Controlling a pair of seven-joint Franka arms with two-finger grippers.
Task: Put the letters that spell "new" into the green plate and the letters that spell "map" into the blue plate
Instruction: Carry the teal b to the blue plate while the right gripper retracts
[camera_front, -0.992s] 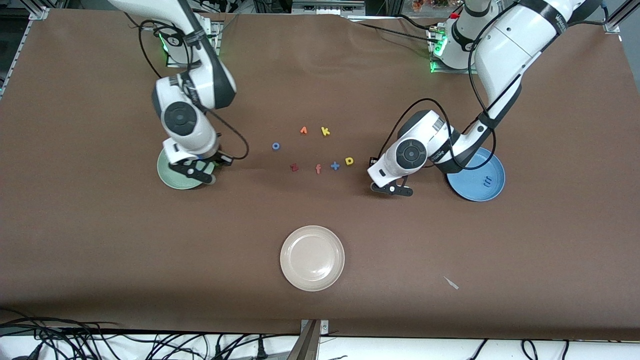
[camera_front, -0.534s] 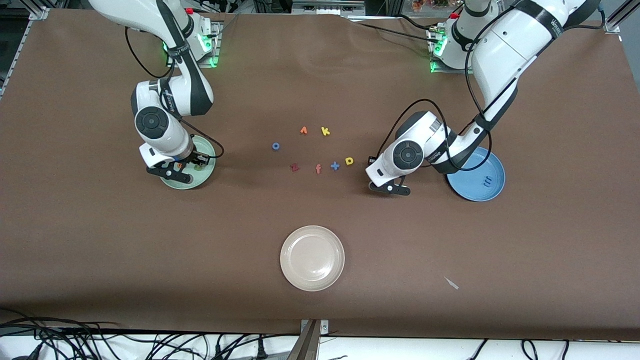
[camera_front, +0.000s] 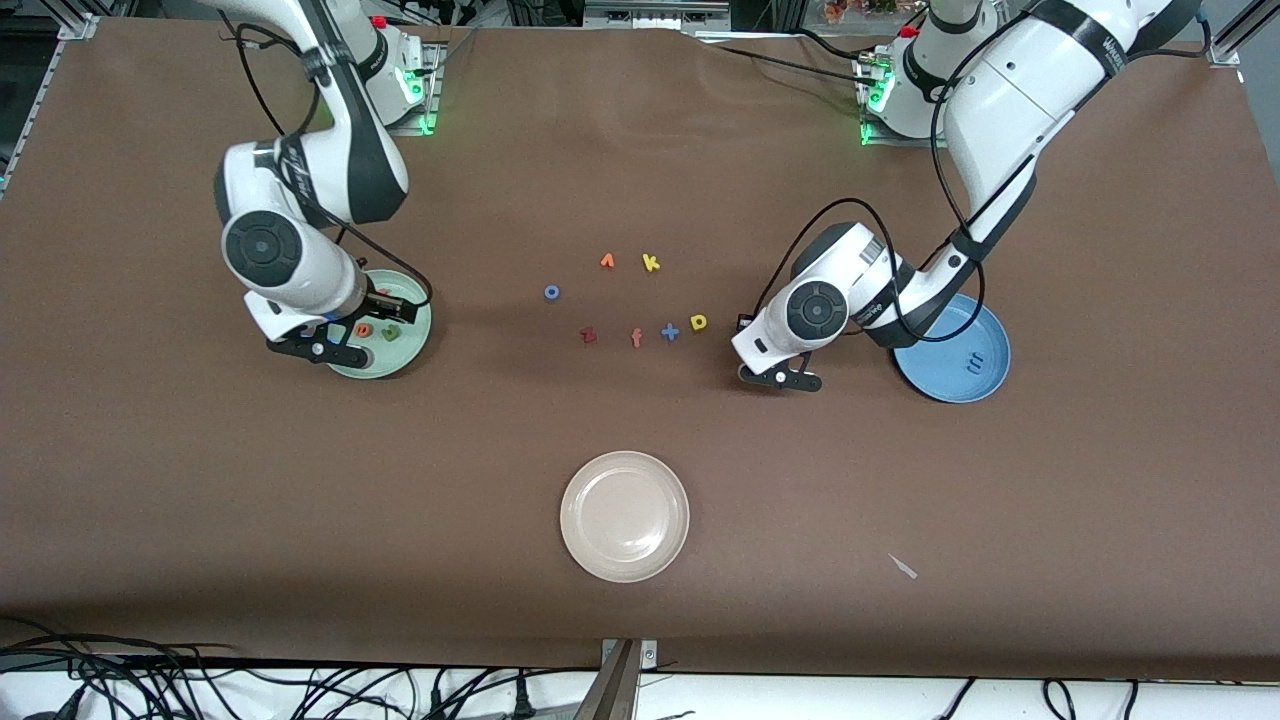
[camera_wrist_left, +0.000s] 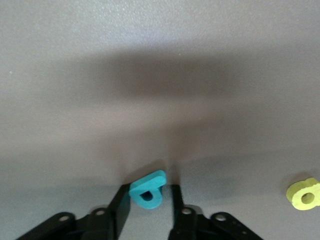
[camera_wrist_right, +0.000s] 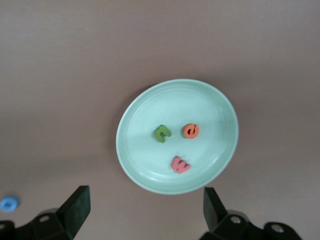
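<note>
The round pale mint-green plate (camera_wrist_right: 220, 115) looks smooth and glossy (likely plastic); the small teal foam letter p (camera_wrist_left: 148, 189) is matt.

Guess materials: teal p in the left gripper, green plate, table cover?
Teal p: likely soft foam, with matte grainy faces and thick rounded edges, sitting between the left gripper fingers. Green plate: probably plastic or melamine, smooth with a soft sheen on its rim. Table cover: brown matte sheet, paper or cloth; a few creases show, can't tell which.
</note>
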